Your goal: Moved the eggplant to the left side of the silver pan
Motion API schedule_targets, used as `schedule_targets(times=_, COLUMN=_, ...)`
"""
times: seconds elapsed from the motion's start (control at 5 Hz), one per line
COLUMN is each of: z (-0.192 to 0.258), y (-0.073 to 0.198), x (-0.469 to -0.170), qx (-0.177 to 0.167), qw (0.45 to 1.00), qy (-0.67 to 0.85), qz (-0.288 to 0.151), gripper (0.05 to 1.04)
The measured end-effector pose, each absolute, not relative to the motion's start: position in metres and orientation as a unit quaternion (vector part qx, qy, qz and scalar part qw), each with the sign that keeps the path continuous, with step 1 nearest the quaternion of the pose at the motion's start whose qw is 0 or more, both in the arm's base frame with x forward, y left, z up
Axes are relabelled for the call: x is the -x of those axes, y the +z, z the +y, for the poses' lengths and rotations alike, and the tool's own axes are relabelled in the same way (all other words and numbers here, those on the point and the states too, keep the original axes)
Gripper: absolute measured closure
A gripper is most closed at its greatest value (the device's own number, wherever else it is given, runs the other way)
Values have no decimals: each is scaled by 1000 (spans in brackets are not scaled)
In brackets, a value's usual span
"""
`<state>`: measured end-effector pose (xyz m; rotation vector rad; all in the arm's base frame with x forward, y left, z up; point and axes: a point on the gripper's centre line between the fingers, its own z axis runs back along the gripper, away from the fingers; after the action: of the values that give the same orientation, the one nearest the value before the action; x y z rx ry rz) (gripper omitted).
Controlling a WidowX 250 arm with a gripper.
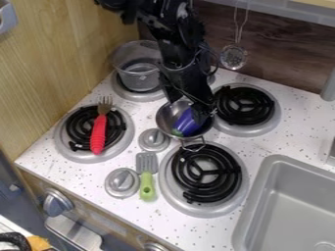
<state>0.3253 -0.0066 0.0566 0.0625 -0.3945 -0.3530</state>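
Nearest row: two control knobs (58, 202) are mounted on the stove's front panel, one at left and one at the bottom edge. One grey sink (282, 159) is set into the counter at right.

Cooktop, near part: four burners in total. One near right burner (204, 176) carries a black coil. To its left lie one spatula (147, 184), green handle toward the camera, and one grey round knob (122, 182). A second round knob (154, 139) sits farther back, for two on the white surface. One left burner (122, 139) supports one fork (99, 130), red handle near, tines far.

Cooktop, middle: one silver pan (165, 117) is positioned between the burners, its single wire handle directed toward the near right burner. One eggplant (188, 122), purple with a green end, is in the right part of the pan, green end near and to the left. One gripper (190, 109) hangs over the pan; its two fingers are spread apart, in the open state.

Cooktop, far part: one far right burner (247, 107) has a black coil. One clear pot (137, 61) stands on the far left burner (149, 97).

Rear: one strainer (233, 57) hangs in front of the brown back wall (281, 59).
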Motion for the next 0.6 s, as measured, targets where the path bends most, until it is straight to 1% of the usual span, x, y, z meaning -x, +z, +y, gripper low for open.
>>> schedule_targets(times=0.2, z=-7, y=48, x=-323, qx=-30, qw=968, qy=-173, qz=-181, gripper=84)
schedule_targets(times=0.4, z=0, y=41, x=-328, qx=-46, qw=974, qy=-139, qz=-173, gripper=84)
schedule_targets(times=0.6, z=5, y=39, x=-341, qx=-67, qw=968, qy=-125, qz=-209, gripper=84)
